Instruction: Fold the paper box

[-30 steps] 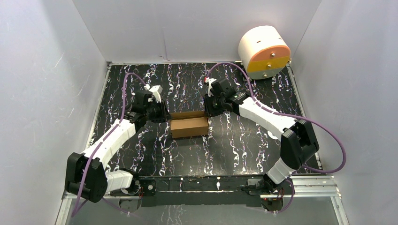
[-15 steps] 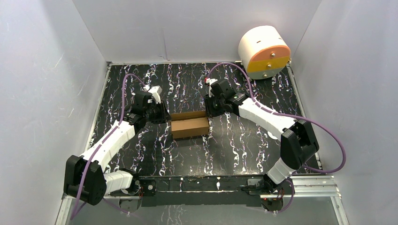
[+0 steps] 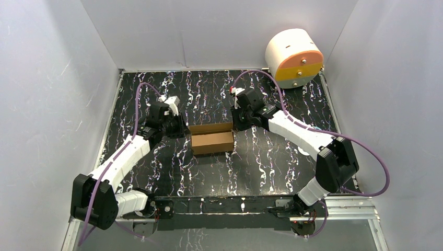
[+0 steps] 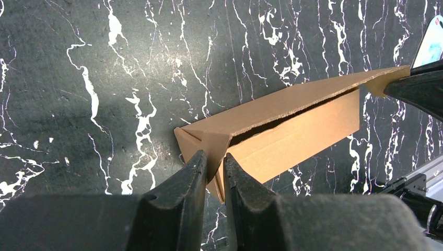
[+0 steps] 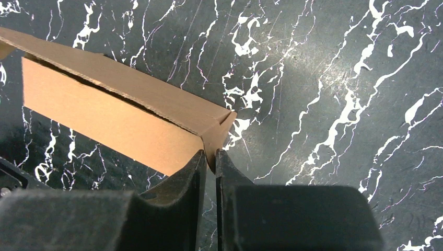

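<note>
The paper box [image 3: 211,141] is a small brown cardboard carton lying lengthwise in the middle of the black marbled table [image 3: 271,162], its top flap slightly lifted along the back. My left gripper [image 3: 184,130] is at the box's left end. In the left wrist view this gripper [image 4: 214,161] is shut on the end flap of the box [image 4: 292,130]. My right gripper [image 3: 233,125] is at the right end. Seen from the right wrist, it [image 5: 210,157] pinches the corner flap of the box [image 5: 115,115].
A white cylinder with an orange-and-yellow face [image 3: 293,56] stands at the back right corner. White walls enclose the table on three sides. The arm bases sit on a rail [image 3: 224,206] along the near edge.
My right gripper's jaws have narrowed onto the box's right end flap, and the right arm's elbow swung slightly outward. The left arm and the box have barely moved.
</note>
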Action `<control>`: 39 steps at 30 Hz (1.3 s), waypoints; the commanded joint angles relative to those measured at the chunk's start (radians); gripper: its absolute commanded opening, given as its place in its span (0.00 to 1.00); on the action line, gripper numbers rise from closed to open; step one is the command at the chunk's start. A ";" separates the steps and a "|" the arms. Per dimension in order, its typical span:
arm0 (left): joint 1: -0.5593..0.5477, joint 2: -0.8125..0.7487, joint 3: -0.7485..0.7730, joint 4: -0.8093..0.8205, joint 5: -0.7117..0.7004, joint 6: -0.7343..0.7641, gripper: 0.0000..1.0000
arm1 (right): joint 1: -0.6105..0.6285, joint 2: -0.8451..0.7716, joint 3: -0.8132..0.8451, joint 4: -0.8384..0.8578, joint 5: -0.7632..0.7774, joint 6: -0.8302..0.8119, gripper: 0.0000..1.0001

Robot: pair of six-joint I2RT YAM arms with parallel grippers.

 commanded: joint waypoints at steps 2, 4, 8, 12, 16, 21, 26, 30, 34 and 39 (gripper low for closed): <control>-0.005 -0.044 -0.002 -0.016 0.032 -0.029 0.17 | 0.006 -0.041 0.023 0.000 -0.031 0.038 0.15; -0.007 -0.046 0.000 -0.016 0.039 -0.040 0.17 | 0.006 -0.038 0.030 0.002 -0.045 0.055 0.13; -0.017 -0.048 -0.006 0.001 0.050 -0.069 0.16 | 0.006 -0.019 0.039 -0.002 -0.060 0.092 0.11; -0.032 -0.037 -0.019 0.024 0.053 -0.095 0.16 | 0.006 -0.006 0.031 0.015 -0.085 0.140 0.10; -0.038 -0.033 -0.027 0.025 0.039 -0.093 0.16 | 0.006 -0.002 0.026 0.021 -0.085 0.164 0.10; -0.040 -0.039 -0.039 0.025 0.021 -0.086 0.16 | 0.008 -0.006 0.006 0.027 -0.069 0.175 0.10; -0.041 -0.049 -0.036 0.013 0.005 -0.073 0.16 | 0.011 -0.018 -0.030 0.047 -0.056 0.193 0.10; -0.041 -0.050 -0.029 0.009 0.007 -0.071 0.16 | 0.011 -0.023 -0.050 0.072 -0.064 0.212 0.13; -0.041 -0.046 -0.027 0.009 0.011 -0.071 0.16 | 0.014 -0.016 -0.049 0.078 -0.074 0.219 0.14; -0.041 -0.056 -0.019 -0.006 -0.017 -0.055 0.16 | 0.017 -0.022 -0.060 0.078 -0.044 0.217 0.14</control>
